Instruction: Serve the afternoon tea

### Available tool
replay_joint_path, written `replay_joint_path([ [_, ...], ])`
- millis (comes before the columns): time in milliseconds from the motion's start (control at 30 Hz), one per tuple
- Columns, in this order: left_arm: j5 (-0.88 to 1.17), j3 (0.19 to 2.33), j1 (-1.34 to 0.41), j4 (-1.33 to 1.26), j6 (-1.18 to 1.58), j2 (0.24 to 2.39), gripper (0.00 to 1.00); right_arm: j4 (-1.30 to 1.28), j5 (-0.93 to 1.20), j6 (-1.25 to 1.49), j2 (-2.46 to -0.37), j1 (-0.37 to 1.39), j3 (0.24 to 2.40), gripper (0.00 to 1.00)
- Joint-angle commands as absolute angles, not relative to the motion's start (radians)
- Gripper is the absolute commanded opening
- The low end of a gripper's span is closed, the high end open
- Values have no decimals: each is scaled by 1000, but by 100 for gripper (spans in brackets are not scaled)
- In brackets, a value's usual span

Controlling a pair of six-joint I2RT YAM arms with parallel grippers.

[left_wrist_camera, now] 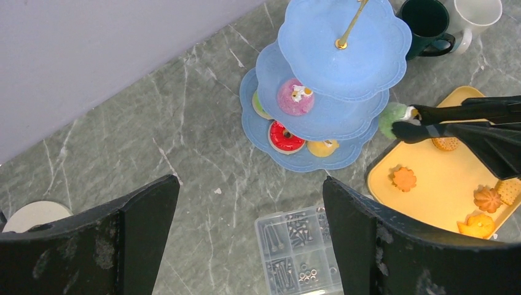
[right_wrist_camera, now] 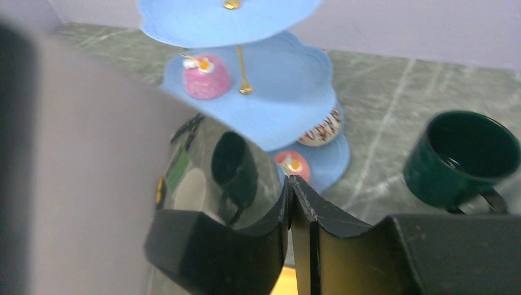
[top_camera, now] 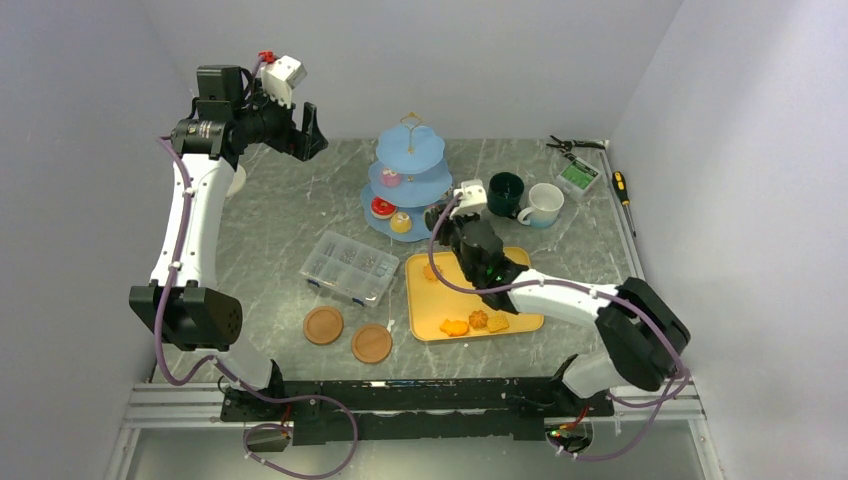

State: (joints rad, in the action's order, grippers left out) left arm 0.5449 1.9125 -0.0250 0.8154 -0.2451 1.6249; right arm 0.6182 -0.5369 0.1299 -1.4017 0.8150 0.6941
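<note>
The light-blue three-tier stand (top_camera: 410, 165) stands at the back middle; it also shows in the left wrist view (left_wrist_camera: 344, 55) and the right wrist view (right_wrist_camera: 270, 98). It bears a pink cake (left_wrist_camera: 295, 97), a red doughnut (left_wrist_camera: 285, 136) and a yellow cake (left_wrist_camera: 322, 147). My right gripper (top_camera: 445, 225) (right_wrist_camera: 289, 184) holds a green cake (left_wrist_camera: 390, 118) beside the stand's lower tiers. The yellow tray (top_camera: 440, 305) holds several orange biscuits (top_camera: 478, 320). The dark-green mug (top_camera: 505, 193) and white mug (top_camera: 545, 203) stand right of the stand. My left gripper (top_camera: 308, 140) (left_wrist_camera: 250, 181) is open, empty and high at the back left.
A clear box of screws (top_camera: 350, 265) (left_wrist_camera: 301, 252) lies left of the tray. Two brown coasters (top_camera: 323, 325) lie near the front. Pliers (top_camera: 575, 145), a small green box (top_camera: 578, 177) and a screwdriver (top_camera: 622, 187) lie at the back right. A white round object (left_wrist_camera: 34, 215) sits by the left wall.
</note>
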Motion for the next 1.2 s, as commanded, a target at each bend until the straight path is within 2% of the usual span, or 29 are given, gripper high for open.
replay_joint_path([
  [0,543,1911,-19,782,-242,1575,93,783,-375,116,-1471,794,773,43],
  [1167,555,1906,-18,767,-248,1540,93,877,-322,135,-1775,693,880,42],
])
